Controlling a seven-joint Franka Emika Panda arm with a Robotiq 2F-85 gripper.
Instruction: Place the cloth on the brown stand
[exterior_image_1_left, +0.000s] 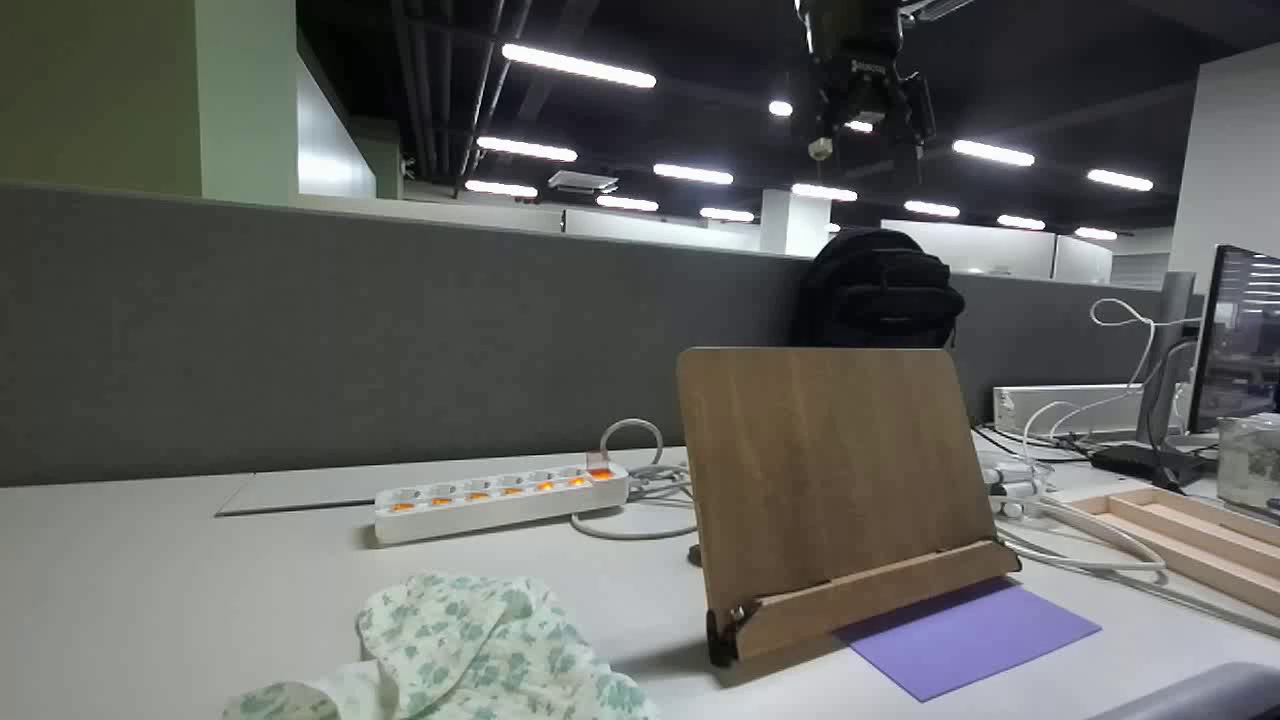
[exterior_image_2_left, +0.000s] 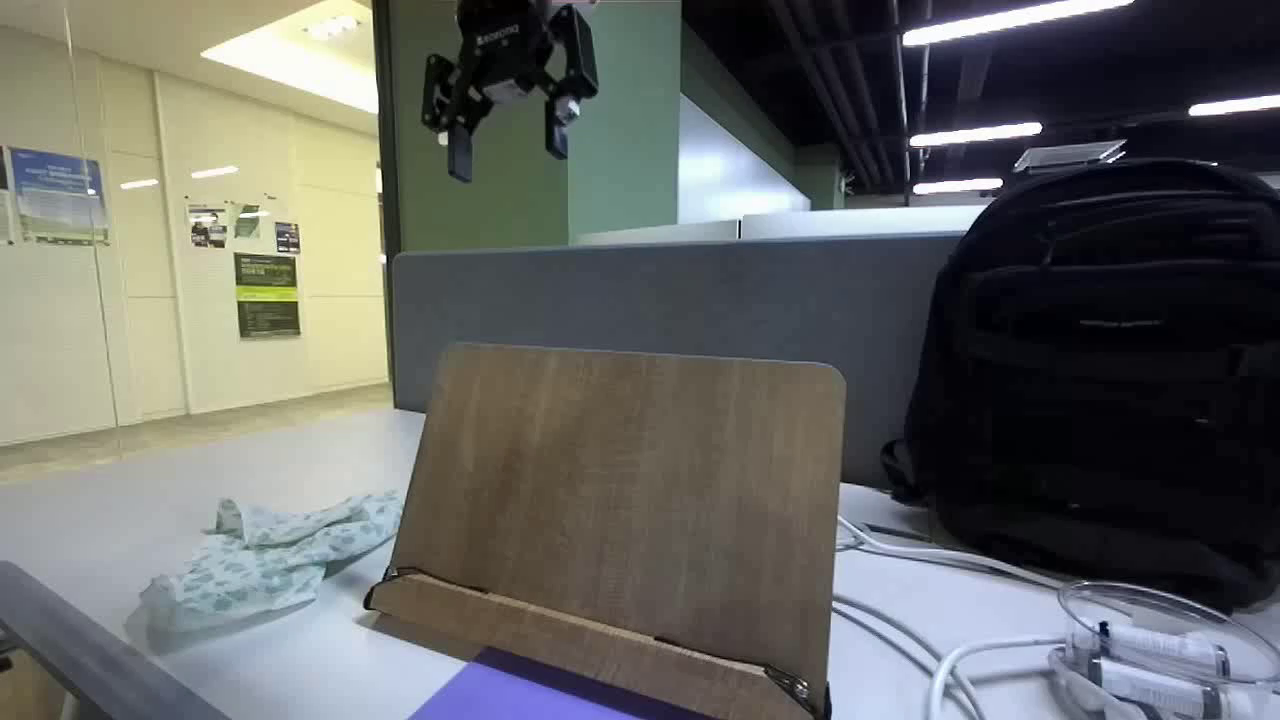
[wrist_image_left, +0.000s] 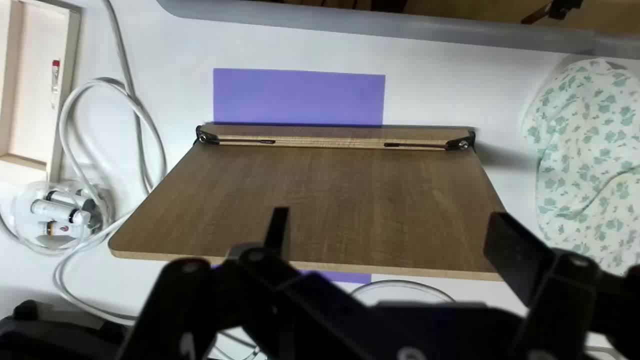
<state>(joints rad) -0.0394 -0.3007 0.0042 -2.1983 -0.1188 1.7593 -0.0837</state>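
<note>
The cloth (exterior_image_1_left: 490, 650), white with green leaf prints, lies crumpled on the white table beside the stand. It also shows in an exterior view (exterior_image_2_left: 265, 570) and at the right of the wrist view (wrist_image_left: 590, 160). The brown stand (exterior_image_1_left: 840, 470) is a tilted wooden board with a front ledge, also seen in an exterior view (exterior_image_2_left: 630, 500) and the wrist view (wrist_image_left: 340, 195). Nothing lies on its board. My gripper (exterior_image_1_left: 870, 155) is open and empty, high above the table. In the wrist view its fingers (wrist_image_left: 390, 215) are spread over the stand's upper edge, apart from the cloth.
A purple sheet (wrist_image_left: 300, 97) lies partly under the stand. A power strip (exterior_image_1_left: 500, 505), white cables (wrist_image_left: 135, 105), a clear dish with vials (wrist_image_left: 60, 215) and a wooden tray (wrist_image_left: 37, 85) surround it. A black backpack (exterior_image_2_left: 1100, 400) and grey partition (exterior_image_1_left: 400, 340) stand behind.
</note>
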